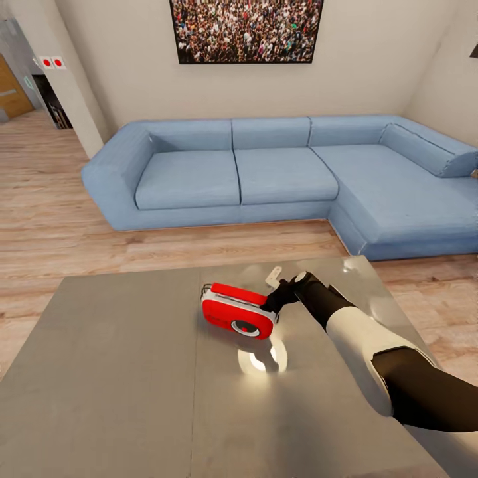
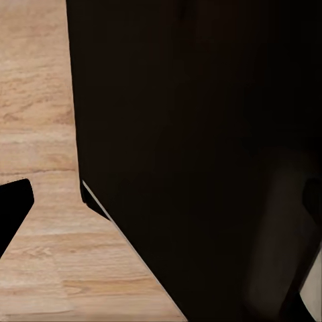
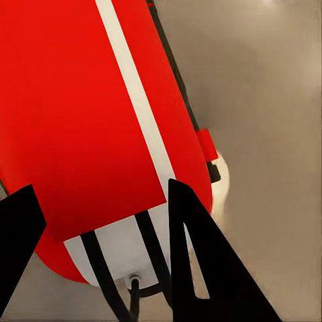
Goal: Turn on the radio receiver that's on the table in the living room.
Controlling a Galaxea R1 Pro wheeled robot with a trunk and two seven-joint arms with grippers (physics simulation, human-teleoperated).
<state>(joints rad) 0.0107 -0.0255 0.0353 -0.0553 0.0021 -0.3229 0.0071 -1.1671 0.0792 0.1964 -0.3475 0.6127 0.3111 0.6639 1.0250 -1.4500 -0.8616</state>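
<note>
radio receiver [image 1: 238,314] mid-table [image 1: 119,372], edges far

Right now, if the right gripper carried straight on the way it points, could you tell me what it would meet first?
Most likely the radio receiver: the right gripper points straight at its red body, with the fingertips already alongside its end on the table. Whether they already touch is unclear.

Blue L-shaped sofa [image 1: 279,179] against the wall, crowd-photo picture [image 1: 245,30] above it, 2 red wall switches [image 1: 52,63].
</note>
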